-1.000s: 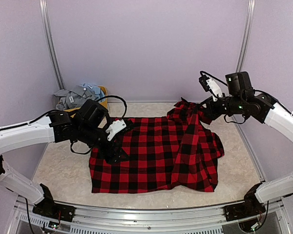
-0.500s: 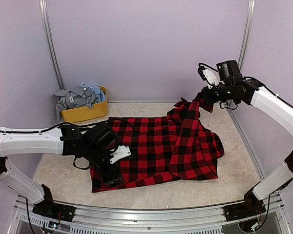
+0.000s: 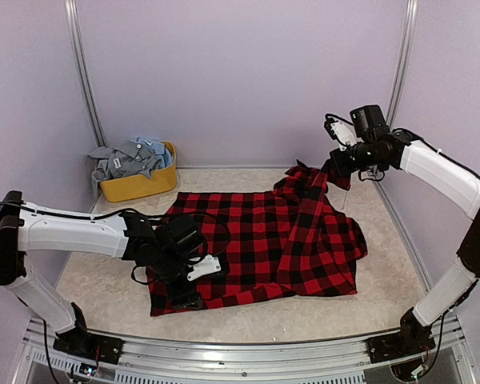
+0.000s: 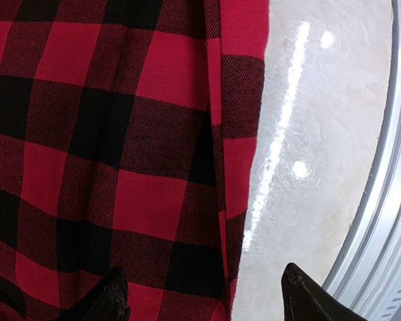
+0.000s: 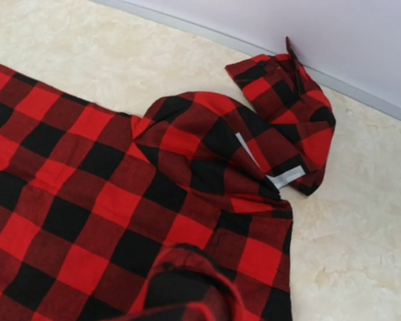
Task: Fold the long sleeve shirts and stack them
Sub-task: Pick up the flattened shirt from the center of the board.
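Jaws on our left gripper (image 3: 186,294) stand apart. Its two black fingertips (image 4: 113,297) straddle the hemmed near-left edge of the one red-and-black buffalo-check flannel shirt (image 3: 264,240), one over the cloth and one over the bare table, and they clamp nothing. Our right gripper (image 3: 330,166) is clenched on that same shirt, pinching a bunch of cloth at its far right corner and holding it lifted off the surface.

We count one flannel spread across the middle of the pale speckled table (image 3: 96,272), mostly flat. A doubled-over layer runs down its right half, and the weave is a soft diagonal twill in large squares. In the right wrist view a single white label (image 5: 285,177) shows inside the rumpled collar end, near the back wall.

At the far left sits one yellow oval plastic tub (image 3: 136,188), smooth-walled, with grey and pale blue shirts (image 3: 128,156) heaped in it. We cannot tell how many. One ribbed metal rail (image 4: 394,200) borders the table's near edge, just beside the left fingertips.
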### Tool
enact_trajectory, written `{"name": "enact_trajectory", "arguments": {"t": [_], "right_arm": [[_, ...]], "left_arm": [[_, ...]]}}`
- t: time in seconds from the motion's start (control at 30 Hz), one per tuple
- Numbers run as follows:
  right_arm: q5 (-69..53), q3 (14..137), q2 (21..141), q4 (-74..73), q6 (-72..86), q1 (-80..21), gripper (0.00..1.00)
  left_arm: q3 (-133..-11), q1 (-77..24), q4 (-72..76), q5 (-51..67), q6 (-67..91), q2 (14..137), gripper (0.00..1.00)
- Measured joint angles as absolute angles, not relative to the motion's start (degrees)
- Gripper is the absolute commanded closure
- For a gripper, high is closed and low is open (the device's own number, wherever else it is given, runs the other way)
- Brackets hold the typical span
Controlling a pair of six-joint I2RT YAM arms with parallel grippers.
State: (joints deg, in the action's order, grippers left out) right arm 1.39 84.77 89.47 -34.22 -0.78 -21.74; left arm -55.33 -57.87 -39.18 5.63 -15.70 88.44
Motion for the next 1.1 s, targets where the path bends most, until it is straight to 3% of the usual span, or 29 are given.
{"name": "enact_trajectory", "arguments": {"t": [0.43,0.57,0.73,0.97,1.1], "right_arm": [[1.2,84.8,89.5,-34.2,-1.4,-21.5,1.00],[1.2,84.5,89.4,-34.2,-1.6,-21.4,1.00],[1.3,83.6,89.3,-34.2,-1.7,-20.8,1.00],[1.3,83.4,89.3,-34.1,-1.7,-20.5,1.00],[1.5,83.1,89.1,-34.2,-1.9,-20.5,1.00]], "left_arm": [[-55.3,-58.3,-39.6,6.2,-16.8,94.0,0.51],[-55.3,-58.2,-39.7,7.2,-17.2,94.8,0.62],[-55.3,-58.2,-40.4,8.4,-17.8,96.7,0.68],[-55.3,-58.0,-40.8,9.8,-18.3,96.6,0.97],[-55.3,-57.4,-40.9,10.1,-18.5,96.3,1.00]]}}
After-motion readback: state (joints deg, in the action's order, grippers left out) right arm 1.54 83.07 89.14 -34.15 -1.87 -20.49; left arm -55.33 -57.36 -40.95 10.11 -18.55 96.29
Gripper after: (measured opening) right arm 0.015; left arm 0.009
